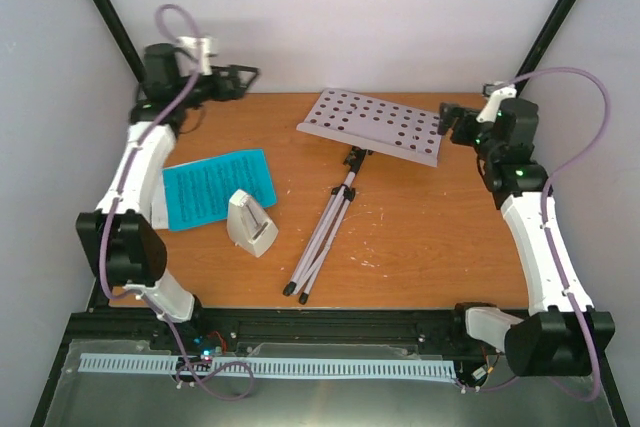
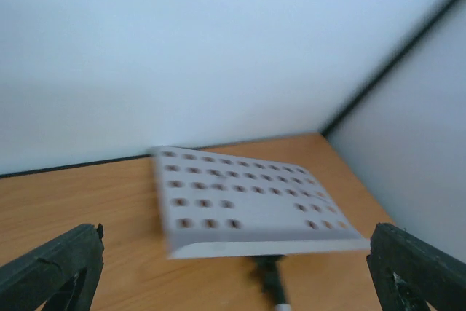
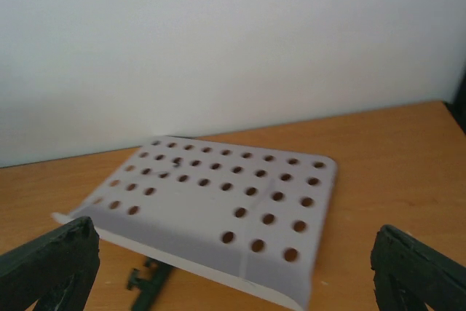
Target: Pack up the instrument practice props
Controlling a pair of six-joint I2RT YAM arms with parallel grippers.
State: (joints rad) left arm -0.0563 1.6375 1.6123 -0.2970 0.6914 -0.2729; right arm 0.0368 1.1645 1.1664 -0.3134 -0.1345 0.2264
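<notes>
music stand (image 1: pixel 375 127) lies between the left gripper (image 1: pixel 246 74) and right gripper (image 1: pixel 447 118), both spread wide, empty.

The flat white perforated music stand desk (image 1: pixel 375 125) is dotted with even rows of round dark holes. Its thin tripod legs (image 1: pixel 322 235) are pale lilac-white with black feet. The bright blue sheet-music page (image 1: pixel 215 187) carries lines of dark print. The small pyramid-shaped metronome (image 1: pixel 250 222) is white-grey. The wooden worktop (image 1: pixel 440 237) is orange-brown with whitish scuffs. The left pincer (image 1: pixel 243 76) and right pincer (image 1: pixel 446 118) are black, and the cables (image 1: pixel 170 15) are lilac.
</notes>
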